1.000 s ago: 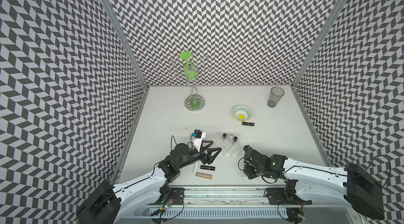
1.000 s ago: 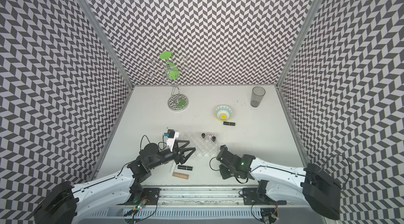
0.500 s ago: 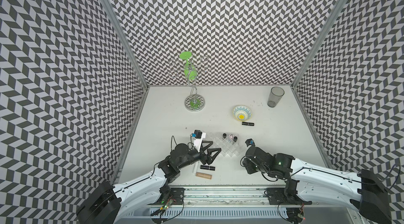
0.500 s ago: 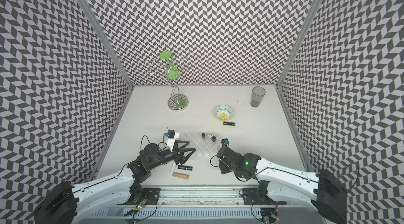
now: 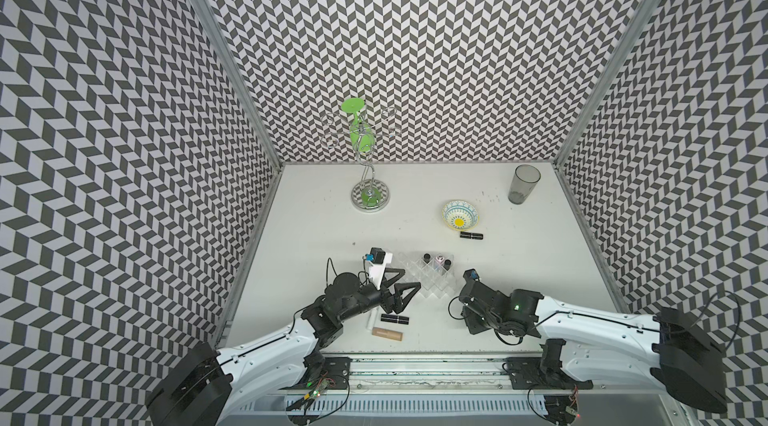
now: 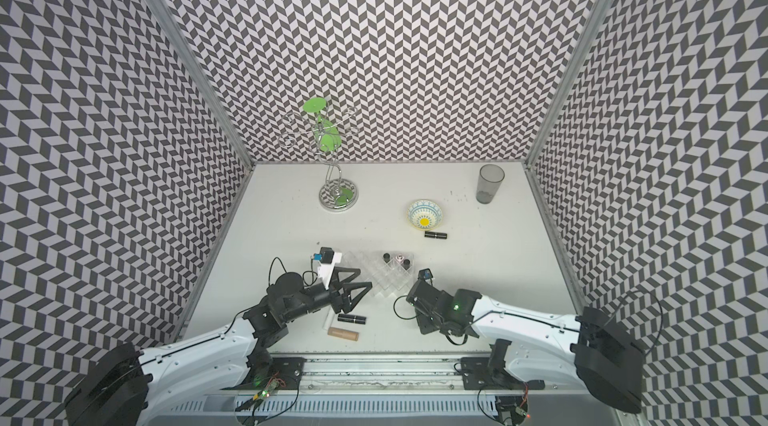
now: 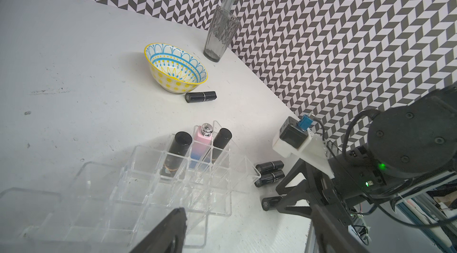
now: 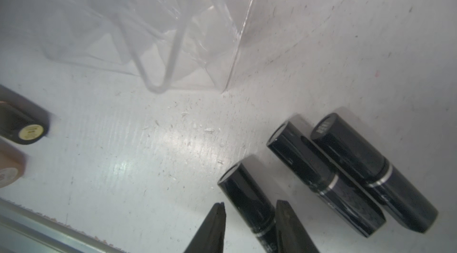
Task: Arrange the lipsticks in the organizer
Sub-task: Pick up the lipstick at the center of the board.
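Near right, the right gripper [image 8: 251, 202] straddles a lying black lipstick [image 8: 243, 190], jaws apart, not yet pinching: centre on it, close gently so it cannot roll. The left gripper [image 5: 413, 279] hovers wide open at the left of the organizer [image 7: 138, 177], whose far row holds three standing tubes [image 7: 201, 145]; aim for a free cell.
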